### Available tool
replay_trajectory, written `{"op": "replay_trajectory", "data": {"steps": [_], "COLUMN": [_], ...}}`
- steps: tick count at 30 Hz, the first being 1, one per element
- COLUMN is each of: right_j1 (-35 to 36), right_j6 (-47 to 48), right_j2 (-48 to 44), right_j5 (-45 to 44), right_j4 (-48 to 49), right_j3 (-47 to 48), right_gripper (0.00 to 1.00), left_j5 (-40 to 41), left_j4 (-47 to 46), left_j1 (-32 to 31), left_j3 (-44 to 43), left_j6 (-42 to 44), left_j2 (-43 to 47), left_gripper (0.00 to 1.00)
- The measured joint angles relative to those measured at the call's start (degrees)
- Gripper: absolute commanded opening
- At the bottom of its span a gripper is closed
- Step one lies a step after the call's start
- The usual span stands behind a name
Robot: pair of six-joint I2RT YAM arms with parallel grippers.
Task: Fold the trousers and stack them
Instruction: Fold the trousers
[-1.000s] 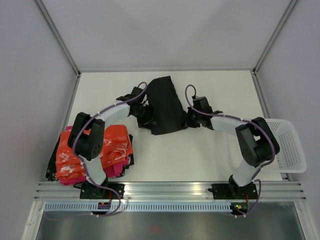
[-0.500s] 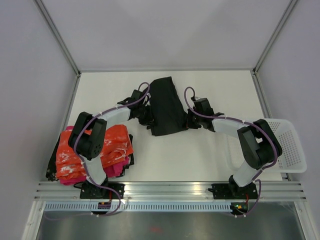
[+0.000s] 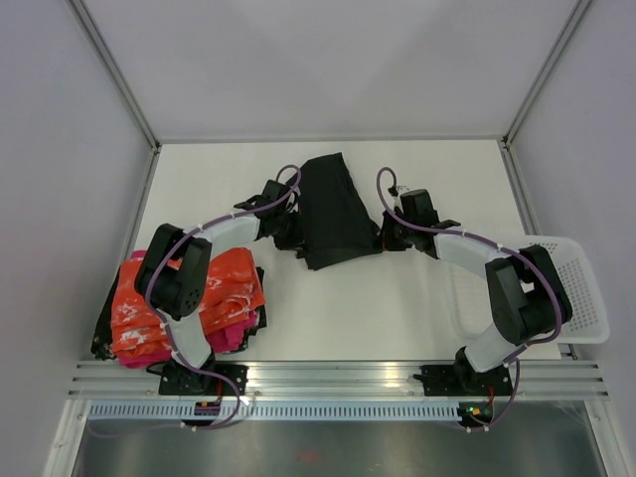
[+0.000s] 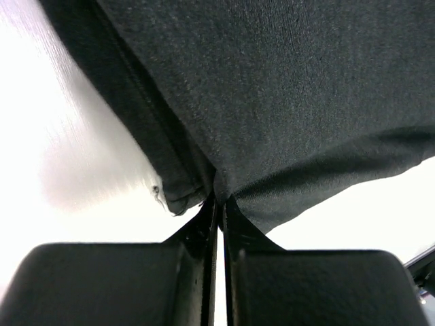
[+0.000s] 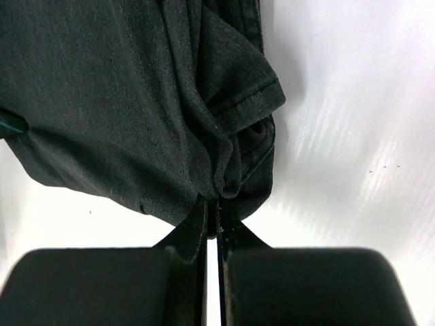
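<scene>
One pair of black trousers (image 3: pixel 333 209), laid toward the table (image 3: pixel 397 298) far edge, is clamped by the left gripper (image 4: pixel 219 204) and the right gripper (image 5: pixel 212 204).

One trousers (image 3: pixel 333 211), two arms (image 3: pixel 224 227) (image 3: pixel 457 240), one basket (image 3: pixel 581 298), two bright garments (image 3: pixel 149 318) (image 3: pixel 231 338)

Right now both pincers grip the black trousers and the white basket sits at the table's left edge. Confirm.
Wrong side: the white basket sits at the table's right edge, per the top external view. The left pincer and right pincer do grip the black trousers.
</scene>
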State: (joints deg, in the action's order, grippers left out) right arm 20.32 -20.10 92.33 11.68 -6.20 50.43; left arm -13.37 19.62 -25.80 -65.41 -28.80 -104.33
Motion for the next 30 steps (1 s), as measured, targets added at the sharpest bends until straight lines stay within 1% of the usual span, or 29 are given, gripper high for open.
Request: {"op": "replay_trajectory", "data": {"steps": [3, 5, 6, 7, 9, 10, 11, 13, 14, 17, 19, 21, 23, 24, 25, 28, 30], "right_j1": [-1.2, -1.5, -1.6, -1.7, -2.1, -2.4, -2.7, -3.1, -3.3, -3.4, -3.4, -3.2, -2.2, -1.2, -0.2, 3.4, 5.0], "right_j6": [0.7, 1.6, 1.9, 2.0, 2.7, 3.0, 3.3, 3.8, 4.2, 5.0, 4.9, 4.3, 3.7, 3.5, 3.5, 4.3, 4.8], "right_j2": [-0.5, -0.5, -0.5, -0.5, -0.5, -0.5, -0.5, -0.6, -0.9, -1.8, -2.7, -4.1, -5.1, -5.2, -4.9, -2.5, -0.7], "right_j5": [2.1, 4.6, 5.5, 7.0, 9.4, 10.4, 10.8, 11.0, 10.9, 10.8, 12.0, 13.7, 14.6, 14.8, 14.8, 14.4, 14.1], "right_j4": [0.0, -0.1, -0.1, -0.2, -1.2, -2.0, -3.2, -6.1, -7.8, -12.4, -12.7, -11.4, -10.3, -10.3, -10.6, -12.0, -12.3], "right_j3": [-0.5, -0.6, -0.5, -0.5, -0.5, -0.4, -0.1, 1.5, 2.8, 9.3, 12.9, 14.9, 14.9, 14.9, 14.8, 13.9, 11.8], "right_gripper": [0.0, 0.11, 0.19, 0.32, 0.39, 0.46, 0.51, 0.63, 0.64, 0.63, 0.62, 0.61, 0.56, 0.52, 0.5, 0.49, 0.48], "left_j5": [0.0, -0.1, -0.2, -0.4, -0.7, -0.7, -0.8, -0.9, -1.0, -0.5, 0.5, 2.4, 3.5, 3.8, 3.9, 4.3, 4.5], "left_j4": [0.0, 0.4, 0.8, 1.4, 3.1, 4.0, 5.4, 8.3, 9.9, 14.6, 16.6, 17.1, 17.6, 17.6, 17.1, 16.0, 15.2], "left_j1": [0.0, 0.0, 0.1, 0.1, 0.3, 0.5, 0.8, 1.3, 1.6, 1.9, 1.9, 2.2, 3.0, 3.4, 4.1, 6.0, 7.0], "left_j3": [0.0, -0.2, -0.3, -0.5, -1.5, -2.2, -3.1, -5.2, -6.6, -12.6, -17.9, -23.4, -29.1, -33.3, -35.7, -43.0, -45.4], "left_j6": [1.1, 2.3, 2.8, 3.3, 4.5, 5.2, 5.9, 7.4, 8.0, 9.6, 10.4, 10.8, 10.8, 10.7, 10.7, 10.3, 9.8], "left_j2": [0.7, 0.9, 0.9, 0.9, 1.0, 1.1, 1.3, 2.1, 2.7, 4.7, 5.5, 5.4, 3.9, 1.8, 0.3, -6.6, -11.3], "left_gripper": [0.02, 0.02, 0.03, 0.05, 0.16, 0.25, 0.43, 0.59, 0.7, 0.79, 0.83, 0.84, 0.84, 0.83, 0.83, 0.82, 0.82]}}
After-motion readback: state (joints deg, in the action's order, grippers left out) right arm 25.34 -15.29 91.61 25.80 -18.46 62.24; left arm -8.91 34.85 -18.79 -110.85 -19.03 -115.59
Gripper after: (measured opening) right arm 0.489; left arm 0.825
